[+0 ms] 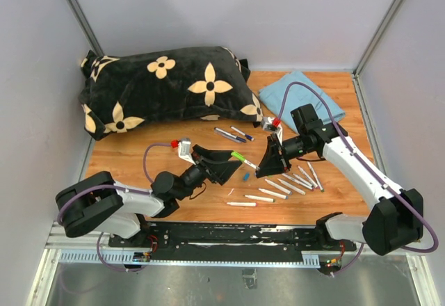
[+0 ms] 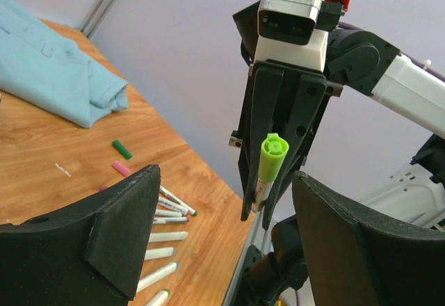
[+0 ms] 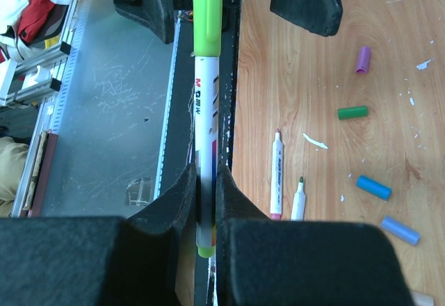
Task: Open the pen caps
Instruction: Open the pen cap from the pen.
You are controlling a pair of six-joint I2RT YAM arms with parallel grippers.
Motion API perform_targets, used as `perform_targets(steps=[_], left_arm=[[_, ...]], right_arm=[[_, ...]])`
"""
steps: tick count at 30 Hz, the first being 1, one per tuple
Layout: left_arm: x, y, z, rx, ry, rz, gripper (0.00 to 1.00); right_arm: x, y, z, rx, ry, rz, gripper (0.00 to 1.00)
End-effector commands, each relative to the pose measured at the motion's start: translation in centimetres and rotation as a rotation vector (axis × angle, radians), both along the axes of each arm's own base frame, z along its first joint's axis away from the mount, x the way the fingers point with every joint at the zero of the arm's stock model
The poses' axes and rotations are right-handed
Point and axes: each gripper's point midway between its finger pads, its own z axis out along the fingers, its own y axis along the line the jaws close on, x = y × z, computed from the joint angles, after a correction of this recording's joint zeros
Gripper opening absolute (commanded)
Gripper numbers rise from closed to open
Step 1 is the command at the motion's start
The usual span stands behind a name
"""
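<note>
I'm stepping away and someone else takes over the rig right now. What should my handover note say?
Right gripper: shut on the barrel of a white pen, with its light green cap still on.
Left gripper: open, fingers on either side of that cap, not yet gripping it.
Done: several uncapped pens lie in a row on the table, with loose caps beside them.
Left: pull this cap off, then do the three pens near the pillow, which look still capped.

Pen barrel point(image 3: 206, 125) seems partly hidden inside the right hand point(image 3: 206, 191)
</note>
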Motion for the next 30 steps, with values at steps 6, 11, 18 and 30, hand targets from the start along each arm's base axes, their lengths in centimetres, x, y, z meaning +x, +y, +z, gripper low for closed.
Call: perform_targets(steps=[6, 11, 18, 30], left_arm=[[-0.6, 0.2, 6.6, -0.224, -0.119, -0.018, 0.65], [-0.4, 0.2, 6.9, -0.224, -0.117, -0.007, 0.53], [-0.3, 0.0, 7.1, -0.211, -0.118, -0.010, 0.27], [-0.8, -1.2, 6.3, -0.196, -0.103, -0.071, 0.00]], right_arm=[[-0.4, 0.1, -0.2, 0.007, 0.028, 0.006, 0.04], [-0.3, 0.1, -0.7, -0.011, 0.030, 0.006, 0.04], [-0.3, 0.2, -1.0, -0.023, 0.027, 0.007, 0.04], [-0.6, 0.3, -0.4, 0.007, -0.006, 0.027, 0.47]])
